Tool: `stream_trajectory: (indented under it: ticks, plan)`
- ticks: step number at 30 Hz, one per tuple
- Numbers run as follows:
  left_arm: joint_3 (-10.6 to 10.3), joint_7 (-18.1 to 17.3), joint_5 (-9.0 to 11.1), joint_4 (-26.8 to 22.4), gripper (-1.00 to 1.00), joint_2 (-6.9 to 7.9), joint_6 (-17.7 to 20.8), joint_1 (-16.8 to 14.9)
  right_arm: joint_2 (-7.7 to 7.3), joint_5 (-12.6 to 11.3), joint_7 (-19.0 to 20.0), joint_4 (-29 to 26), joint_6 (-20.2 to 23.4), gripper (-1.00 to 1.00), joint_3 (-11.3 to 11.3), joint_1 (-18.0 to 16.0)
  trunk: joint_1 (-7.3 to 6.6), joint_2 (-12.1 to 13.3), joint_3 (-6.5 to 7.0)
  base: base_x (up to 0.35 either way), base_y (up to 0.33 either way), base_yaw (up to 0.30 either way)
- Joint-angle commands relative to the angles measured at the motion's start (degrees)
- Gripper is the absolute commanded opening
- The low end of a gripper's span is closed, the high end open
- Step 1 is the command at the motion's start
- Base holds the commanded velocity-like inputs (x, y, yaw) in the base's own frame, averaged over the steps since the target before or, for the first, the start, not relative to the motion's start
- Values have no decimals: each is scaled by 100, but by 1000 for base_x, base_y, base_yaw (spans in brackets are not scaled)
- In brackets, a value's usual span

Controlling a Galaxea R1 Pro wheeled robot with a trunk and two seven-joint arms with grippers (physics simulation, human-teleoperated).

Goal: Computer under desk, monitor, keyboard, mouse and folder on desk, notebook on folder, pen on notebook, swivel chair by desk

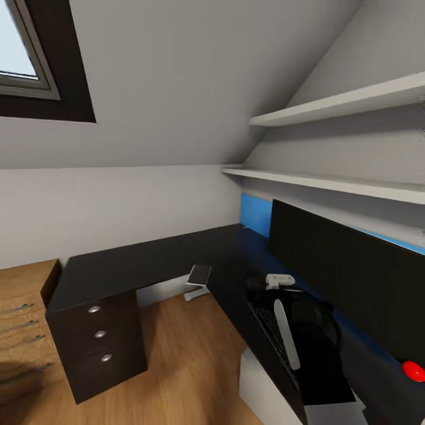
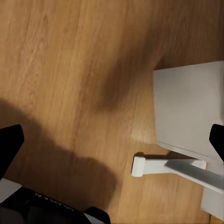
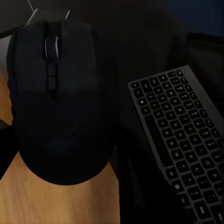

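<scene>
The black L-shaped desk (image 1: 147,260) runs along the walls. On its right wing stands the monitor (image 1: 348,277), with a red dot at its lower corner. The keyboard (image 1: 270,332) (image 3: 179,140) lies flat in front of it. The black mouse (image 3: 60,102) looms close over the desk's edge, beside the keyboard, and my right gripper (image 3: 65,154) looks shut on it; its fingers are lost in the dark. My left gripper (image 2: 112,142) is open above the wooden floor. A white box (image 1: 265,378) (image 2: 186,107), seemingly the computer, sits under the desk. Swivel chair, folder, notebook and pen are out of view.
A black drawer unit (image 1: 100,348) with silver knobs holds up the desk's left end, next to a wooden nightstand (image 1: 23,330). A white desk leg foot (image 2: 140,165) rests on the floor by the white box. Two wall shelves (image 1: 330,180) hang above the monitor.
</scene>
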Motion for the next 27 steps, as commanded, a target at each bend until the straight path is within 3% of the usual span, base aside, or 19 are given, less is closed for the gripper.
stream_trajectory:
  ticks: [1, 16, 27]
  plan:
    - [-8, 1, 41, -8, 100, 5, 13, 2, 3, -31, -46, 14, 27, -100, 8, -6, -19, 37, 12, 270, 194, -283]
    - [-8, -12, 41, -8, 100, 5, 13, 2, 3, -39, -46, 185, 27, -100, 36, -6, -348, 639, 282, 259, 208, -66]
    - [-8, -16, 41, 26, 100, 5, 21, 2, 3, -59, -46, 489, 27, -100, 16, -6, -590, 1080, 479, 212, 267, -259]
